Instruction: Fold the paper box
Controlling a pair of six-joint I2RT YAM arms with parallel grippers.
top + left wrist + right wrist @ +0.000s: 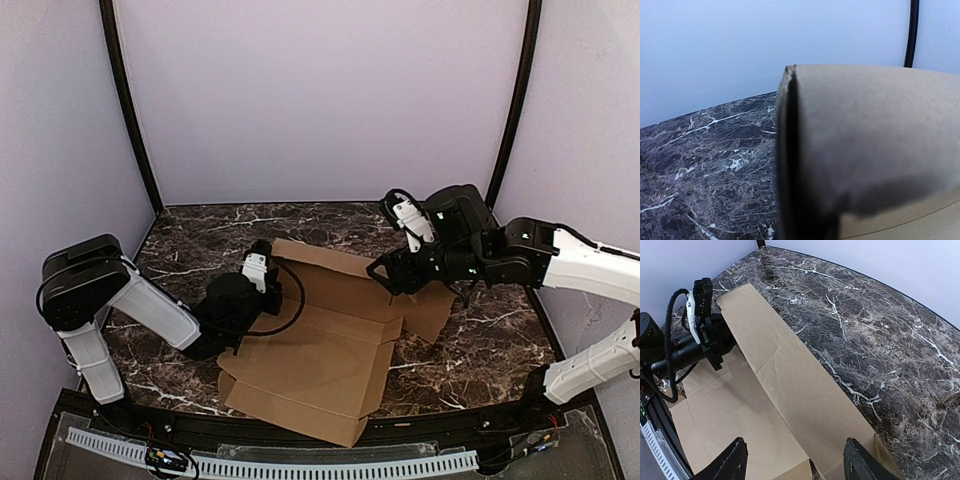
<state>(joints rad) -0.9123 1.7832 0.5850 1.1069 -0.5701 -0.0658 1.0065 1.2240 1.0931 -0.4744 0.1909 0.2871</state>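
paper box [320, 350] flap lies between wide-open right jaws; left jaws cannot be judged.

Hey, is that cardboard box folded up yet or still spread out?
Mostly spread out. The box lies open on the table, with no sides closed; some of its flaps look tipped up.
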